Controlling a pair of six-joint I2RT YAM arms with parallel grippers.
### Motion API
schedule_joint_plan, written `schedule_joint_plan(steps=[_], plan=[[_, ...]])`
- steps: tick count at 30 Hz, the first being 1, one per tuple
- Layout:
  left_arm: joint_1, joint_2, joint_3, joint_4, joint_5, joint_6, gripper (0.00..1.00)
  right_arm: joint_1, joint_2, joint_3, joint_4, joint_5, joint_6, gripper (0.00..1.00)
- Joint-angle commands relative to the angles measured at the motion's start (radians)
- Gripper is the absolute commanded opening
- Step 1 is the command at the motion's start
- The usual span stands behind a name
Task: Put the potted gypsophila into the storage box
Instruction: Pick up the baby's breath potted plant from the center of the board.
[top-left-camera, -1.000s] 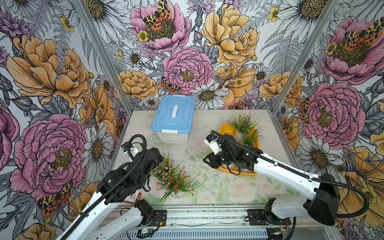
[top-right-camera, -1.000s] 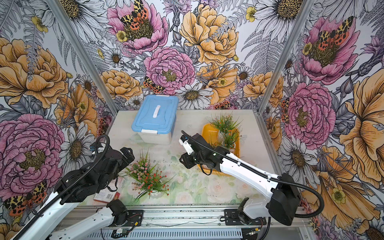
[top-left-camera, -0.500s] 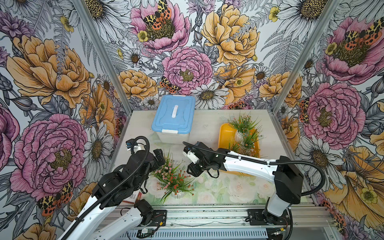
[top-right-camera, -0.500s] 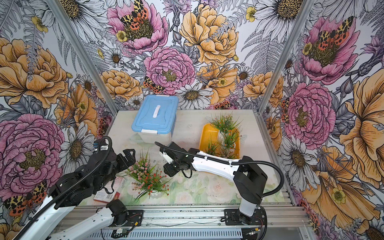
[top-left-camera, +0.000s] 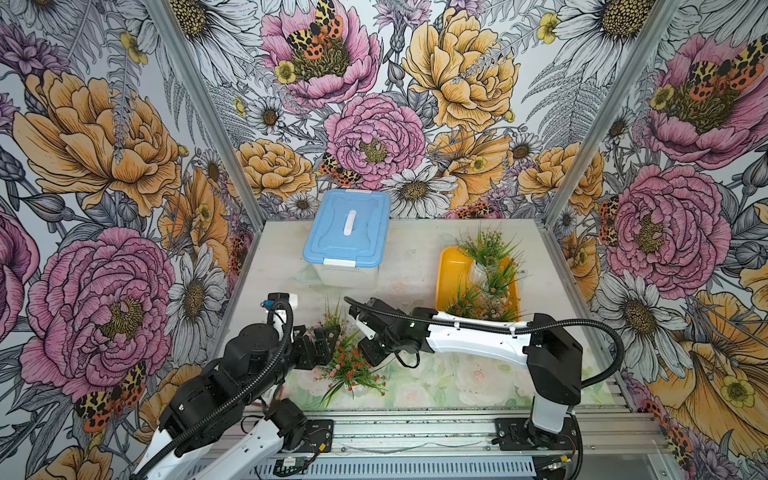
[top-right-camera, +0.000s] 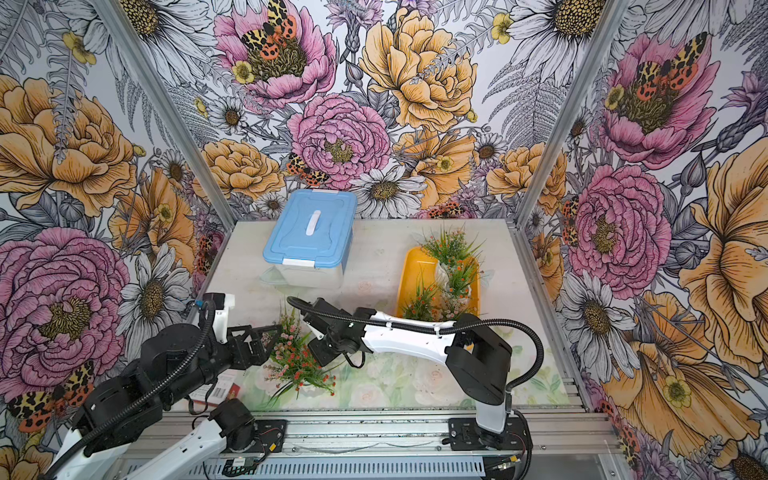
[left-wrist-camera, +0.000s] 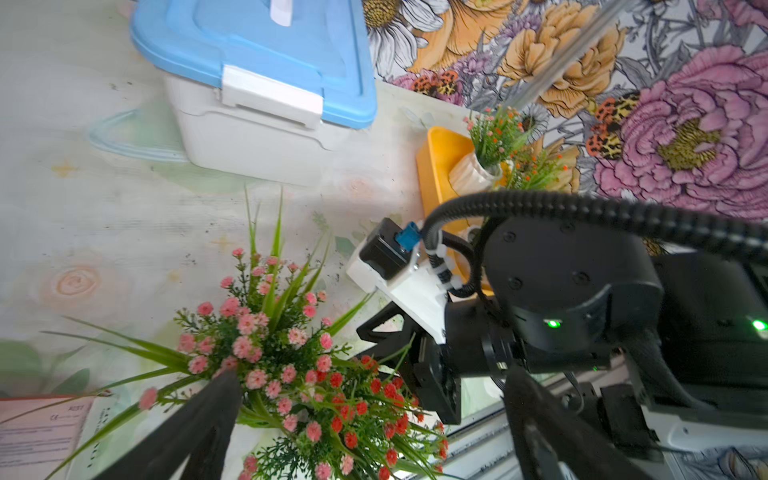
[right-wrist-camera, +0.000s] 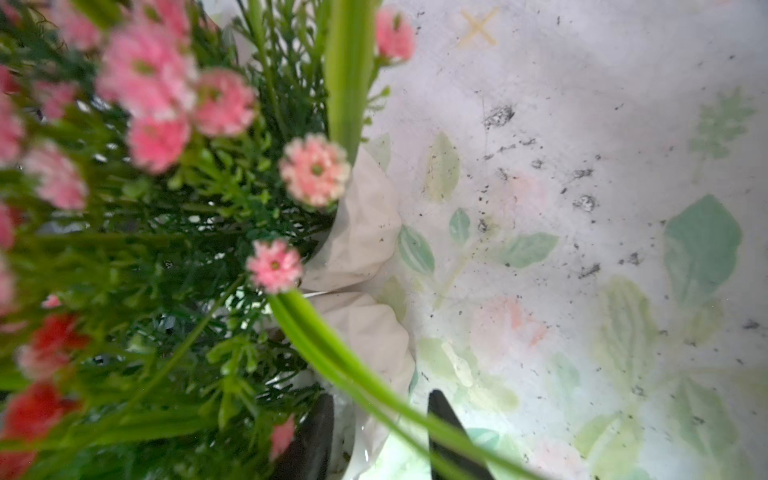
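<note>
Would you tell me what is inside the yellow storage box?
Several potted gypsophila with orange flowers stand in the storage box; the right arm covers its near end, so their count is unclear.

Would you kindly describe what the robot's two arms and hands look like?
The left arm and right arm pair white link shells with black joint housings; a ribbed black cable hose loops along each. The left hand and right hand are black with angular, open-framed fingers. Green lights glow on the right arm's joints; a blue plug tops its wrist camera.
</note>
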Motion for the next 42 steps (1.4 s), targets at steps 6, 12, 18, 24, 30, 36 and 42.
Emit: schedule_joint_plan(steps=[6, 12, 18, 24, 30, 36, 42], plan=[[0.008, -0.036, -0.039, 0.003, 0.194, 0.080, 0.99, 0.039, 0.081, 0.050, 0.001, 0.063, 0.061, 0.33], [0.005, -0.020, -0.069, -0.008, 0.305, 0.072, 0.99, 0.054, 0.083, 0.041, -0.011, 0.134, 0.105, 0.31], [0.001, -0.076, -0.083, -0.026, 0.221, 0.069, 0.99, 0.068, 0.100, 0.049, -0.034, 0.204, 0.122, 0.29], [0.000, -0.083, -0.106, -0.037, 0.213, 0.071, 0.99, 0.081, 0.123, 0.066, -0.057, 0.240, 0.134, 0.27], [0.000, -0.080, -0.105, -0.037, 0.204, 0.073, 0.99, 0.085, 0.142, 0.088, -0.090, 0.259, 0.139, 0.20], [0.002, -0.062, -0.093, -0.036, 0.197, 0.080, 0.99, 0.082, 0.146, 0.109, -0.096, 0.278, 0.146, 0.04], [0.006, -0.032, -0.052, -0.033, 0.195, 0.093, 0.99, 0.081, 0.130, 0.136, -0.105, 0.280, 0.141, 0.00]])
